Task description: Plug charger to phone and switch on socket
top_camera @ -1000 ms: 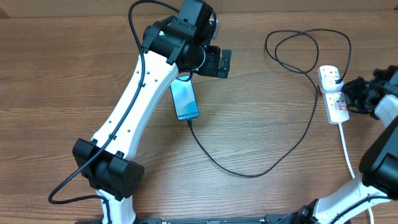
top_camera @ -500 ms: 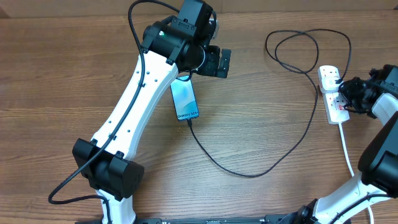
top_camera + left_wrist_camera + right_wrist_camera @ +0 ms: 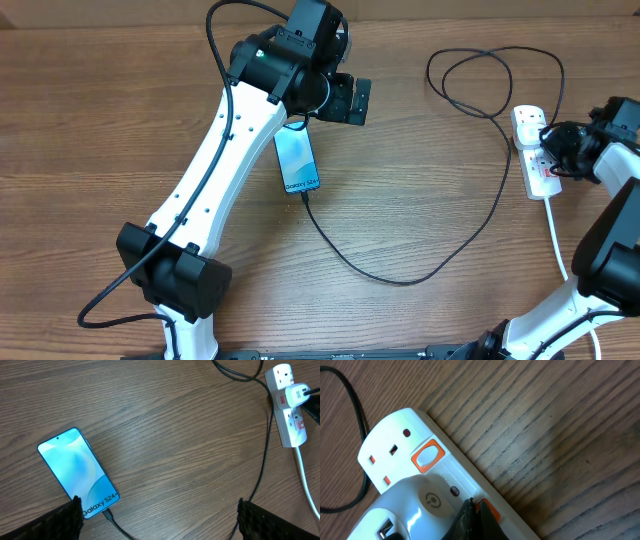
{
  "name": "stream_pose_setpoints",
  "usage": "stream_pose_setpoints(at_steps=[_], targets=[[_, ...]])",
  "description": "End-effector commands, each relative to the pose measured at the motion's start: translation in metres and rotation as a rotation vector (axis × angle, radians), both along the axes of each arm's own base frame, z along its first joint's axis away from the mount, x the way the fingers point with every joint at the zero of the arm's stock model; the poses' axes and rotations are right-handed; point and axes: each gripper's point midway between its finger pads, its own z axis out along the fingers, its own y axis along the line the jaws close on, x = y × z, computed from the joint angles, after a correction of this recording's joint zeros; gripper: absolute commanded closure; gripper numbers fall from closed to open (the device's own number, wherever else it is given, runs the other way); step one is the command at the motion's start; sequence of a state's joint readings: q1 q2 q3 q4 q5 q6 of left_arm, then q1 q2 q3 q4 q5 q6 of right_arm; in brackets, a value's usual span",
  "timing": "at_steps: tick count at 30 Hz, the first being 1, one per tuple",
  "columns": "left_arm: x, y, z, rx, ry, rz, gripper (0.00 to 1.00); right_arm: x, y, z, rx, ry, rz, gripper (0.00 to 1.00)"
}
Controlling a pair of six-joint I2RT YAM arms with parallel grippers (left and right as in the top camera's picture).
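While the right gripper (image 3: 549,146) bears down on the socket (image 3: 534,152), its two fingers are clenched tight with nothing between them, and the right wrist view shows their joined black tip (image 3: 473,512) set against the orange-red switch (image 3: 488,508) of the socket's (image 3: 405,445) occupied outlet, though actual contact cannot be confirmed. A white adapter (image 3: 415,507) sits plugged into that outlet, just beside the fingertip, while the second outlet at the socket's far end stands free with its own orange-red switch (image 3: 427,457) next to it. From the socket the charger (image 3: 420,278) runs as a thin black cable, looping once beyond the socket's far end and then sweeping in a wide curve across the wooden table (image 3: 450,320), away from the socket. Its small connector (image 3: 303,194) meets the near end of the phone (image 3: 297,160), which lies flat with its light blue screen lit, well apart from the socket. The left wrist view shows the same phone (image 3: 79,474) with the cable (image 3: 260,460) leaving its lower edge and the socket (image 3: 291,422) at the opposite corner. The left gripper (image 3: 352,100) hangs released and empty, fingers spread wide, well apart from the socket and just beyond the phone's far end. The socket's white cord (image 3: 553,235) trails from its near end.
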State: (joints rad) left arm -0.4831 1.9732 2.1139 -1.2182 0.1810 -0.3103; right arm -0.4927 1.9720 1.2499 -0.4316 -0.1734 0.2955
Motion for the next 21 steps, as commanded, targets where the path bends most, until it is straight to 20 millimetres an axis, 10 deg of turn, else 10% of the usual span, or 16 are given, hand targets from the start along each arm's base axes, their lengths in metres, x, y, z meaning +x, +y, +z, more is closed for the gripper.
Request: stream_pose_setpoints(at_steps=[1, 21], targets=[[0.002, 0.001, 0.005, 0.011, -0.028, -0.007, 0.0, 0.0, 0.078, -0.019, 0.172, 0.046, 0.153, 0.96], [0.003, 0.003, 0.005, 0.023, -0.033, 0.0, 0.0, -0.003, 0.098, -0.015, 0.253, 0.049, 0.192, 0.96]])
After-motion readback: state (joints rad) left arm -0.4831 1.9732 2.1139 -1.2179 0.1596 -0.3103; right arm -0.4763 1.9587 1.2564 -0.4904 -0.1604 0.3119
